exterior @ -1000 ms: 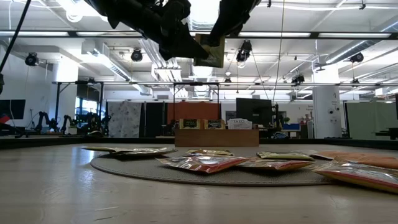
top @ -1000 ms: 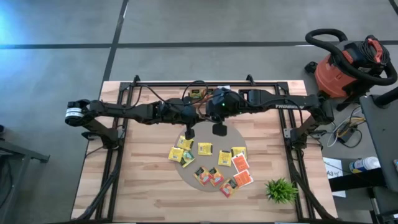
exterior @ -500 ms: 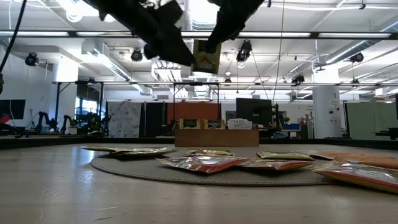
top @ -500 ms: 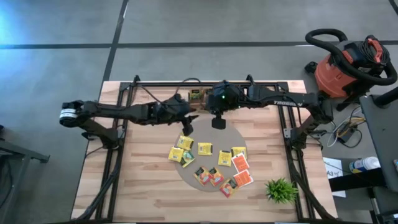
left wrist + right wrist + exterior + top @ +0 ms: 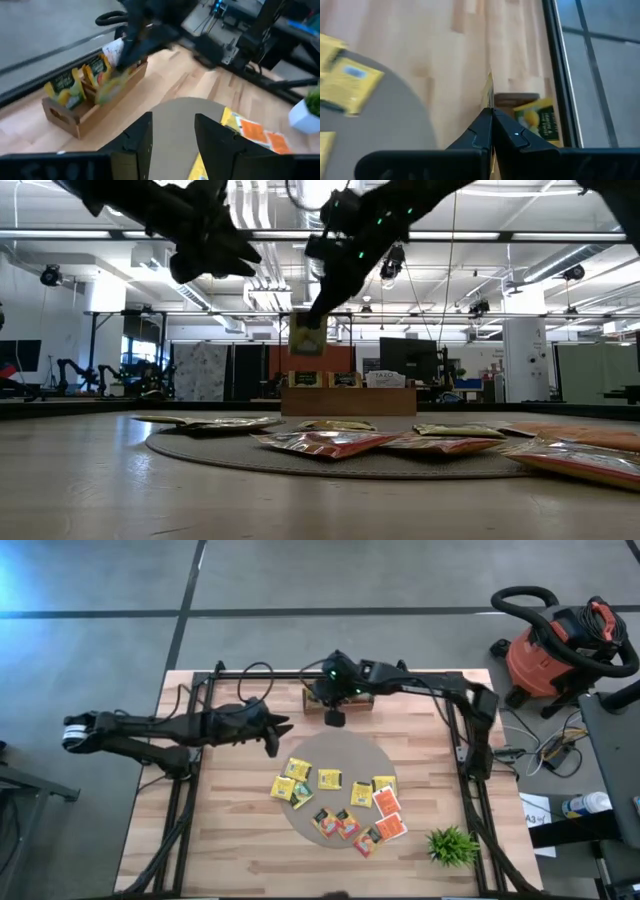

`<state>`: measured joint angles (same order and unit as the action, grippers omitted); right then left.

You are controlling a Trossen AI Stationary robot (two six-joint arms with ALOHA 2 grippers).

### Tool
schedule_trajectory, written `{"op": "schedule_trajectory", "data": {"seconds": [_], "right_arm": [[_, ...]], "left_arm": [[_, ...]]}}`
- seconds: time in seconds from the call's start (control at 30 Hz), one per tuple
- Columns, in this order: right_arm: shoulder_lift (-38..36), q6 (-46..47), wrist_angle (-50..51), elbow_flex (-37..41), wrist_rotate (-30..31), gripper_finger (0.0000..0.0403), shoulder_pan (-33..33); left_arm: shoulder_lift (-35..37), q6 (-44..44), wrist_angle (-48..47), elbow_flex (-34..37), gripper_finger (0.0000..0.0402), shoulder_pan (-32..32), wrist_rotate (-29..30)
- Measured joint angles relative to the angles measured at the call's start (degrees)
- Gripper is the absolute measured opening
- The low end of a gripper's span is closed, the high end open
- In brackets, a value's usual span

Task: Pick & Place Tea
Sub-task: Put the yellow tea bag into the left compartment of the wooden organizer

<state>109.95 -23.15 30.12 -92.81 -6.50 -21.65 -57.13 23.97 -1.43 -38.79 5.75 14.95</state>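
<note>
The yellow tea packet hangs edge-up, pinched in my closed right gripper, just short of the wooden tray at the table's back edge. My left gripper, now spread and empty, has drawn back leftward after handing it over.

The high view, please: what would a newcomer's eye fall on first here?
Probably the right pincer at the table's far edge, shut on a yellow tea packet and holding it in the air by the wooden tray. Next, the scatter of yellow and orange-red packets on the round grey mat mid-table. The left pincer hangs open and empty, left of the mat.
</note>
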Motion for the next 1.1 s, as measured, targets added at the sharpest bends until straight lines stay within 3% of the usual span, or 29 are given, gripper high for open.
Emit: {"op": "schedule_trajectory", "data": {"seconds": [0.4,0.53,0.63,1.1], "right_arm": [[13.03,-5.67,5.84,-13.47,-0.13,0.0008,-5.78],[16.99,-6.0,8.88,-17.59,-4.19,0.0008,-6.95],[19.03,-7.01,9.92,-20.39,-3.68,0.0008,-7.13],[22.27,-8.55,11.37,-20.96,-2.32,0.0008,-7.79]], "left_arm": [[1.55,3.93,0.41,1.62,0.014,-0.84,0.74],[1.54,3.97,0.34,1.62,0.014,-0.84,2.06],[1.53,3.95,0.02,1.64,0.014,-0.83,3.16],[1.49,4.52,-0.75,1.62,0.014,-0.82,4.71]]}}
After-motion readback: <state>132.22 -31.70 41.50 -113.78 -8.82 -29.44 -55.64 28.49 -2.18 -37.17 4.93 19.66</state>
